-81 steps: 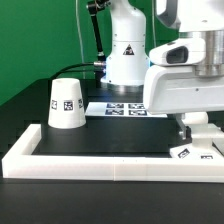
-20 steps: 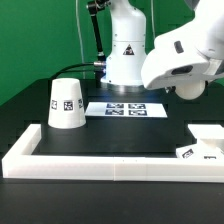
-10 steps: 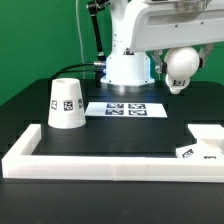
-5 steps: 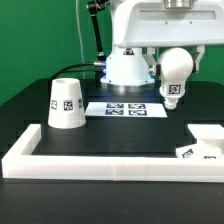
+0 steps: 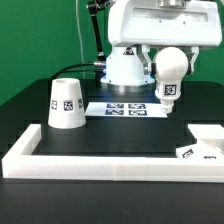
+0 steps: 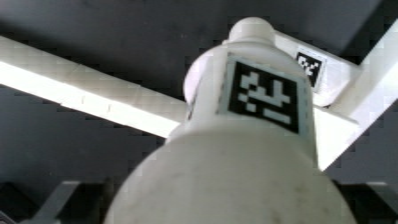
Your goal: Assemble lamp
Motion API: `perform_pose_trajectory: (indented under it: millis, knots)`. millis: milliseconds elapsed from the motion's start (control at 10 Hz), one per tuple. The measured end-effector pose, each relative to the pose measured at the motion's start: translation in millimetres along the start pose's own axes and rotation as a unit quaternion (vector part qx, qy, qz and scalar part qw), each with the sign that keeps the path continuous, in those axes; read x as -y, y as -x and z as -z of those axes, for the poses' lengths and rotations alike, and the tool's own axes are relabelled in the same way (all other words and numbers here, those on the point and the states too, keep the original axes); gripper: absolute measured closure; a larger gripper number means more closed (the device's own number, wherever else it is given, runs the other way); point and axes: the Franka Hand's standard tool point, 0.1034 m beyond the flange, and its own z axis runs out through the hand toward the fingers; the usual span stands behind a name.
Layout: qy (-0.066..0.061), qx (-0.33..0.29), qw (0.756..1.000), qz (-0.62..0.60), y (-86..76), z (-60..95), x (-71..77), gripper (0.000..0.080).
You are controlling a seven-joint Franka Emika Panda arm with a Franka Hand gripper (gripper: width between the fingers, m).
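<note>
My gripper [image 5: 170, 60] is shut on the white ball-shaped bulb [image 5: 169, 72] and holds it in the air above the table's back right, its tagged neck pointing down. In the wrist view the bulb [image 6: 240, 140] fills the middle, and a dark finger [image 6: 50, 198] shows at its side. The flat square base [image 5: 206, 143] lies at the front right corner, below and in front of the bulb; it also shows in the wrist view [image 6: 361, 72]. The truncated-cone shade [image 5: 66, 103] stands upright at the exterior view's left, far from the gripper.
The long white bar frame [image 5: 110, 163] runs along the front and both sides of the black table; it crosses the wrist view [image 6: 89, 85]. The marker board [image 5: 125, 109] lies at the back middle, before the arm's white pedestal [image 5: 128, 65].
The gripper has lifted the bulb off the base area at the front right, raised it and turned it neck-down. Over the last second it has drifted slightly toward the exterior view's left.
</note>
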Motion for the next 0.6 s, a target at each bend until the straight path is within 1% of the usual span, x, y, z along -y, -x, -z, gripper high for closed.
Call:
perform_pose_trajectory:
  millis: [100, 200, 400, 600]
  knots:
    - [-0.002, -0.003, 1.000, -0.003, -6.6, -0.5, 5.3, 0.0222]
    - [-0.005, -0.010, 1.000, -0.001, -19.3, -1.6, 14.7, 0.0222]
    - [-0.008, -0.021, 1.000, 0.013, -43.0, -2.1, 27.6, 0.0222]
    - [-0.008, -0.020, 1.000, 0.012, -40.0, -3.7, 26.0, 0.0222]
